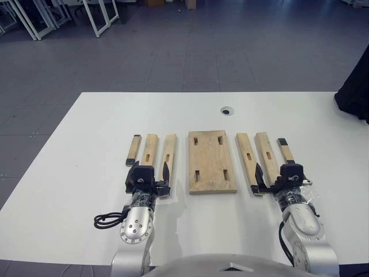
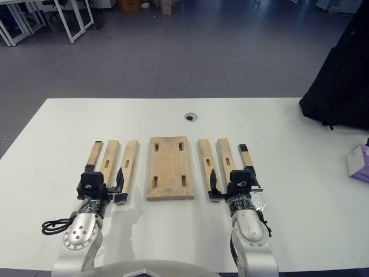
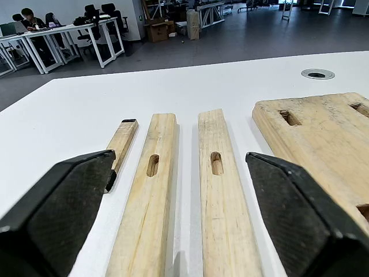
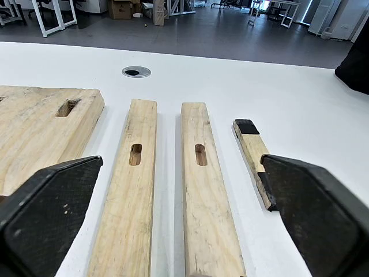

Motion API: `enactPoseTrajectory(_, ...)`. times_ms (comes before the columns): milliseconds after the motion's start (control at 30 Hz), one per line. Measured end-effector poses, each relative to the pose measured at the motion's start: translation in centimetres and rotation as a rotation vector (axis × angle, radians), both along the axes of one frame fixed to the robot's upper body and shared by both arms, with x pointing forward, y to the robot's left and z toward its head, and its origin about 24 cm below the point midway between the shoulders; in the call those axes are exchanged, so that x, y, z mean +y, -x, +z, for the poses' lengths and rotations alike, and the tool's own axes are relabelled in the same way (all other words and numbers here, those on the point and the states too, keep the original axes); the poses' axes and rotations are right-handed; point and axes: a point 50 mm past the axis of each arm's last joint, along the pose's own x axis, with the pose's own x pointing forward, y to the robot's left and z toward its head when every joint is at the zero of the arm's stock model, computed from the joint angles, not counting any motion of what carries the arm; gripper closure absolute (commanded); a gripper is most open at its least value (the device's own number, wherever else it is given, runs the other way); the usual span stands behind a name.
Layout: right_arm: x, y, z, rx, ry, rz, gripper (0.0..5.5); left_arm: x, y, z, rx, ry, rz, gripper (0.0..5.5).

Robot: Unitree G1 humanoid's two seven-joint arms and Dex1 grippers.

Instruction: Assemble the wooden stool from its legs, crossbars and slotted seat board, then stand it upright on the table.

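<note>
- Nothing is assembled yet: all parts lie flat and separate on the white table (image 1: 81, 133).
- The seat board (image 1: 211, 161) is in the centre with its four slots facing up. The cable port (image 1: 226, 110) is just beyond its far edge.
- To the robot's left of the board, from nearest to farthest, are the inner left leg (image 1: 169, 150), the outer left leg (image 1: 150, 149) and the left crossbar (image 1: 134, 149). They lie parallel with narrow gaps between them.
- The right side mirrors this, with the inner right leg (image 1: 245, 153), the outer right leg (image 1: 265, 150) and the right crossbar (image 1: 285, 150).
- The left gripper (image 1: 149, 174) sits low at the near ends of the left parts. Its fingers are spread wide and hold nothing. In the wrist view both left legs lie between the pads.
- The right gripper (image 1: 278, 176) sits the same way at the near ends of the right parts, spread and empty.
- Step in hand (judgement): the first pick, probably a leg.
- To do it well, the gripper should be centred over a single leg before closing, because the present span would catch two pieces.
- It should grip across the leg's width near the middle so that the mortise stays clear for the crossbar.
- The close spacing risks nudging the neighbouring piece, so the approach should be straight down.
</note>
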Motion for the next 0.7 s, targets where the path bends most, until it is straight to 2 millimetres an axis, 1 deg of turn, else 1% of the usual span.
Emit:
enactPoseTrajectory(400, -0.04, -0.06, -0.17, 0.008, 0.0, 0.009, 0.44, -0.04, 0.07, -0.19, 0.009, -0.001, 0.005, 1.29)
enactPoseTrajectory(533, 0.09, -0.67, -0.25, 0.008, 0.002, 0.046, 0.44, -0.11, 0.55, -0.28, 0.009, -0.001, 0.03, 1.29)
enactPoseTrajectory(700, 0.15, -0.77, -0.42, 0.015, -0.001, 0.052, 0.44, -0.16, 0.69, -0.35, 0.012, 0.0, 0.036, 1.29)
